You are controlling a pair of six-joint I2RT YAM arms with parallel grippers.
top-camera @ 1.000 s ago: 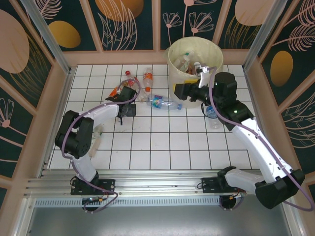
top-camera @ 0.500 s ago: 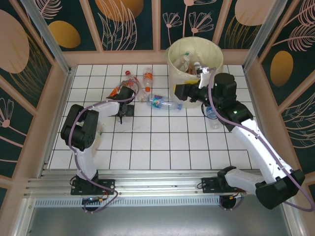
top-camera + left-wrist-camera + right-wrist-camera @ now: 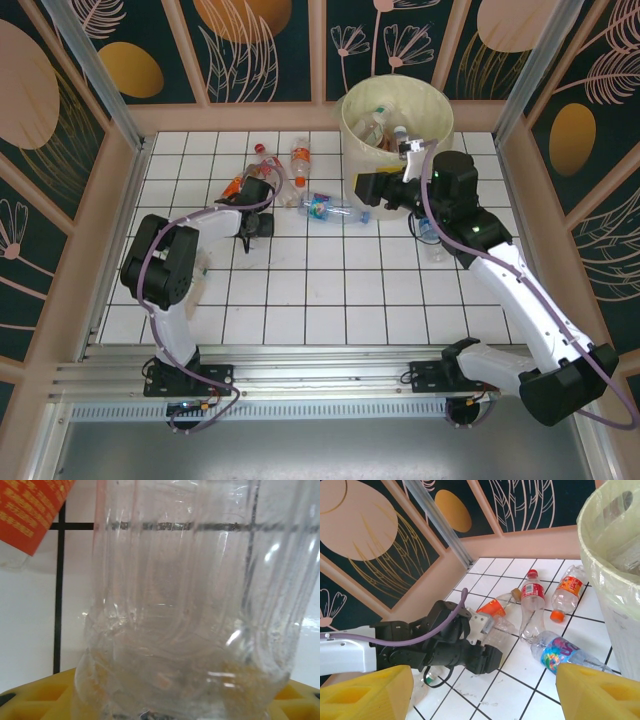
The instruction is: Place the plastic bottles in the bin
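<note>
Left wrist: clear bottle (image 3: pixel 180 630) v. close, ends cut off

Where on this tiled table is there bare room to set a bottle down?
Bare: the table's near and middle tiles, between left arm and right arm. Crowded: the far side, where bottles lie between the left gripper and the bin, with another bottle right of the bin.

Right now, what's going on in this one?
Two arms are clearing a tiled table into a bin. The left arm is down at the cluster on the left, its jaws pinched on a clear bottle on the tiles. The right arm hangs beside the bin, jaws open and empty. Some bottles already sit in the bin; several others lie on the tiles.
</note>
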